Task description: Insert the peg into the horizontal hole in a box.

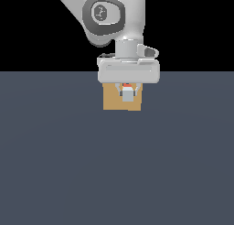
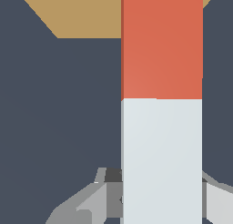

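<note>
The tan box (image 1: pixel 112 100) stands on the dark floor in the middle of the exterior view, partly behind my hand. My gripper (image 1: pixel 128 95) hangs right in front of it, shut on the peg (image 2: pixel 161 104), a square bar with a white half and an orange-red half (image 2: pixel 161 41). In the wrist view the orange end reaches over the box (image 2: pixel 82 13). In the exterior view only the peg's white end face and a sliver of orange (image 1: pixel 128 86) show between the fingers. The hole is hidden behind the peg and gripper.
A flat dark grey floor (image 1: pixel 114 174) spreads around the box on all sides. The arm's white wrist and hand (image 1: pixel 128 71) rise above the box against a black background.
</note>
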Robot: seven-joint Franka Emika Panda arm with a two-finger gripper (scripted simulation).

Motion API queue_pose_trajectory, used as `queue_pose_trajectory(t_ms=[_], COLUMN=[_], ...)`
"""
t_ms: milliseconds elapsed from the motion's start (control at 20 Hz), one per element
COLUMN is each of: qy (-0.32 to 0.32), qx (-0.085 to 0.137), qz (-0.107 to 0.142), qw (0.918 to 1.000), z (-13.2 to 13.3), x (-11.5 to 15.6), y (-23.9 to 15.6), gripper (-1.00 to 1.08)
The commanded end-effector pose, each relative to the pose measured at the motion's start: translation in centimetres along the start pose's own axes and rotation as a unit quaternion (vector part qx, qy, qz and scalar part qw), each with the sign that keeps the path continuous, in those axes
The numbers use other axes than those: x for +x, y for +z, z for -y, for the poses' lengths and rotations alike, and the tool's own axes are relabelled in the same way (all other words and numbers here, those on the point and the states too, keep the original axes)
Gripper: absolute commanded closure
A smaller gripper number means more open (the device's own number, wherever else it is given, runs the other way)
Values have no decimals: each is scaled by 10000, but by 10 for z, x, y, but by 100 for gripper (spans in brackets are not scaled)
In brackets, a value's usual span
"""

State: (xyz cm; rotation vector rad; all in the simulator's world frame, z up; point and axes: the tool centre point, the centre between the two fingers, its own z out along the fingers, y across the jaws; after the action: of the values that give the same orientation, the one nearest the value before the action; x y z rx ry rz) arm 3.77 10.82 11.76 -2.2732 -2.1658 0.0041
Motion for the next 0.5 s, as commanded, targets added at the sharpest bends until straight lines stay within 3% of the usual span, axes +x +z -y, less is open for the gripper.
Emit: queue_pose_trajectory(t_ms=[0, 200, 450], qy=[-2, -1, -1], qx=[-7, -10, -12], qz=[-2, -3, -4], qw=[10000, 10000, 10000], z=[0, 0, 1], x=[2, 16, 53], y=[-1, -1, -1], gripper=[108, 108, 108])
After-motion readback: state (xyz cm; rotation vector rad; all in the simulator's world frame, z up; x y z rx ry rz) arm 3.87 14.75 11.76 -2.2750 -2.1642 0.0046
